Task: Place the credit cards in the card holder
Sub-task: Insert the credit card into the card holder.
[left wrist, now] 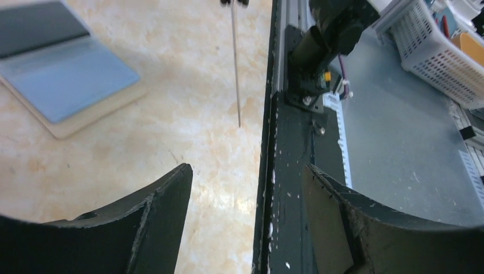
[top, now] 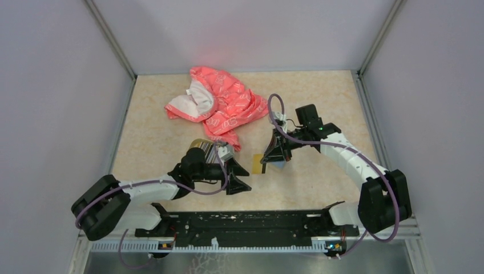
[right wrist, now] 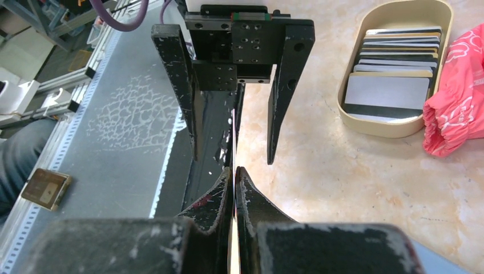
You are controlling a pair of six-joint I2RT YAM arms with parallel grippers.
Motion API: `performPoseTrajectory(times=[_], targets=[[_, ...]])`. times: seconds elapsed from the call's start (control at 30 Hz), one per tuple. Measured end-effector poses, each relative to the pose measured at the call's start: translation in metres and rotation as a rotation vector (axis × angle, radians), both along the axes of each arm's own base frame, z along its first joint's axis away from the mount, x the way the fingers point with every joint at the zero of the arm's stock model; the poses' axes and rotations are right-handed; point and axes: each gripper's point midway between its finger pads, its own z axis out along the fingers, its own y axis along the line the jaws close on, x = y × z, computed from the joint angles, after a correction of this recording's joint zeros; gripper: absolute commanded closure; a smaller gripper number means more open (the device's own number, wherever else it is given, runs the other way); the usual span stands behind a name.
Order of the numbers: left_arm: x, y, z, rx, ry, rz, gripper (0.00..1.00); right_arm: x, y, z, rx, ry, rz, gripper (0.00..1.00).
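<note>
My right gripper (right wrist: 234, 171) is shut on one credit card (right wrist: 234, 137), seen edge-on as a thin upright line. The card still stands just beyond the spread fingers of my left gripper (right wrist: 233, 155), which is open and not touching it. In the left wrist view the same card (left wrist: 236, 68) hangs above the table, and my left gripper (left wrist: 246, 188) holds nothing. The card holder (left wrist: 63, 80) lies open on the table, blue-grey lining up, just under my right gripper (top: 271, 158). Several more credit cards (right wrist: 394, 63) are stacked in an oval dish.
The oval gold-rimmed dish (right wrist: 348, 74) sits beside the pink-red patterned cloth (right wrist: 456, 108), which lies bunched at the back middle of the table (top: 220, 103). The black base rail (left wrist: 291, 188) runs along the near table edge. A white basket (left wrist: 439, 57) stands off the table.
</note>
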Motion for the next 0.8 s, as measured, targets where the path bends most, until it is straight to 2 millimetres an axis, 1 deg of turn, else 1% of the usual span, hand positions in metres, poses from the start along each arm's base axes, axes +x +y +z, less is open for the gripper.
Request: performPoseTrajectory(times=[0.07,0.17,0.23,0.33,0.37,0.4,0.43,0.53,0.57,0.67,0.7,0.73,0.8], targets=[[0.003,-0.003,0.009,-0.044,-0.015,0.011,0.24,0.000,0.001,0.002,0.009,0.003,0.002,1.00],[0.008,-0.010,0.029,-0.128,-0.047,0.019,0.26,0.001,0.002,0.004,0.016,0.005,0.003,1.00],[0.010,-0.013,0.037,-0.166,-0.054,0.021,0.28,0.001,0.002,0.005,0.021,0.006,0.005,1.00],[0.012,-0.018,0.045,-0.200,-0.053,0.022,0.33,0.001,0.002,0.006,0.024,0.009,0.006,1.00],[0.013,-0.020,0.046,-0.205,-0.047,0.021,0.37,0.001,0.002,0.006,0.025,0.010,0.007,1.00],[0.015,-0.023,0.047,-0.209,-0.043,0.022,0.44,0.001,0.002,0.006,0.027,0.009,0.008,1.00],[0.017,-0.026,0.049,-0.213,-0.038,0.022,0.54,0.001,0.003,0.006,0.028,0.009,0.009,1.00],[0.021,-0.032,0.054,-0.225,-0.025,0.017,0.89,0.000,0.002,0.003,0.027,0.014,0.008,1.00],[0.021,-0.034,0.055,-0.228,-0.021,0.011,0.99,-0.001,0.002,0.003,0.026,0.015,0.008,1.00],[0.024,-0.038,0.053,-0.219,-0.003,0.007,1.00,-0.003,0.002,0.003,0.029,0.033,0.013,0.76],[0.025,-0.039,0.051,-0.214,0.004,0.006,1.00,-0.003,0.002,0.003,0.027,0.033,0.011,0.70],[0.024,-0.039,0.051,-0.209,0.009,0.001,1.00,-0.003,0.001,0.002,0.023,0.034,0.009,0.67],[0.023,-0.040,0.050,-0.202,0.010,-0.008,1.00,-0.002,0.001,0.001,0.019,0.029,0.007,0.67]])
